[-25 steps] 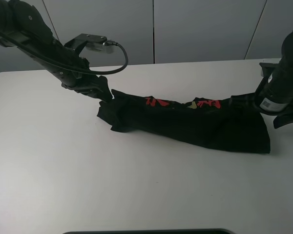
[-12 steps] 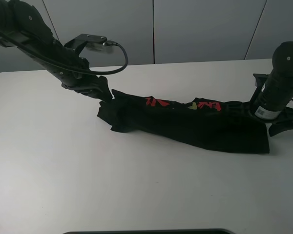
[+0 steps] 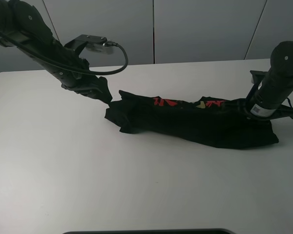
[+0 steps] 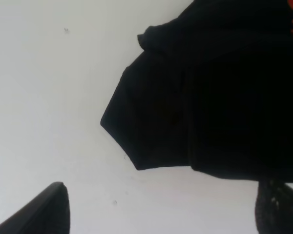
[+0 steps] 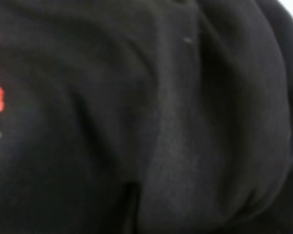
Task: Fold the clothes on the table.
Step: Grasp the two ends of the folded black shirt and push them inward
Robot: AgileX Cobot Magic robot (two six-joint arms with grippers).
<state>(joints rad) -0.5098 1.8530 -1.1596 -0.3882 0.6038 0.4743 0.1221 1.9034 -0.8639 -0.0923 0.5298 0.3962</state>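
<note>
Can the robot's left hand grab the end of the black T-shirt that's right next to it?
Probably yes. The left hand hovers right beside that end of the T-shirt. Its fingers look spread open in the wrist view, with the shirt just ahead of them and bare white table elsewhere. Nothing seems to block the way.

High camera looks down across the white desk (image 3: 88,185) to the grey wall (image 3: 200,29). Left wrist camera looks down on one end of the black shirt (image 3: 195,124) and bare desk; right wrist camera, far closer, sees only the same shirt's cloth.
</note>
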